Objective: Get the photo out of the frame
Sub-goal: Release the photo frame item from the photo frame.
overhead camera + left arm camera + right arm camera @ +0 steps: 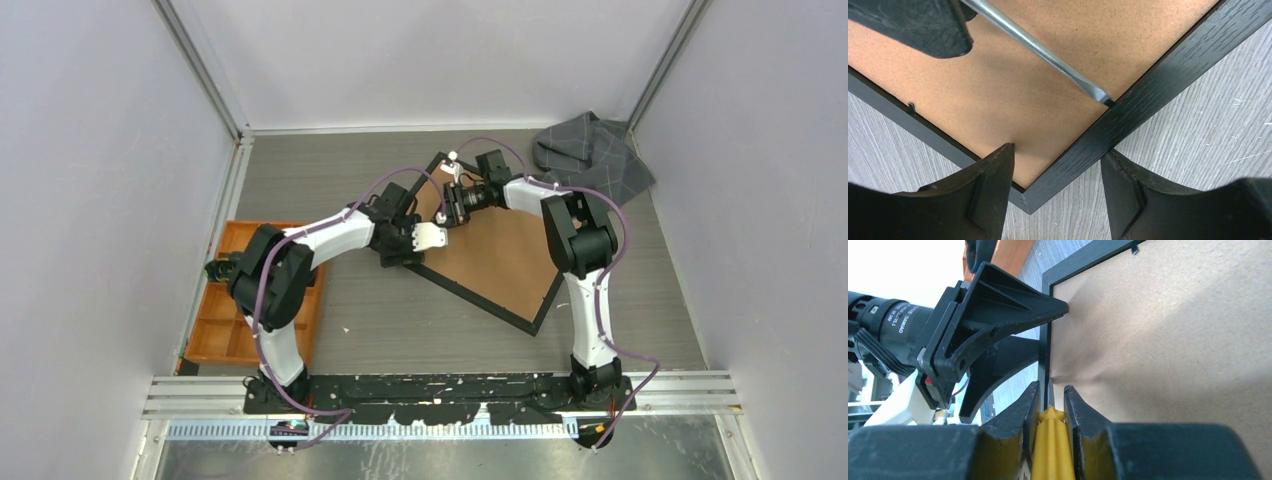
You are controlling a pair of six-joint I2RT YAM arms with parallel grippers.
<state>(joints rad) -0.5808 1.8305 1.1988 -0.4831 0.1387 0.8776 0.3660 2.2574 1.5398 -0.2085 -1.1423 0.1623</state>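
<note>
Frame (500, 265) face down, screwdriver (1048, 55) tip at its edge.
The frame lies askew on the surface (380, 330) with its brown board (1013, 95) up, and the photo is hidden. The right fingers (1018, 425) clamp the yellow-handled screwdriver, its tip at the seam between board and black border. The left fingers (993, 190) stand apart, straddling that border near a corner.
</note>
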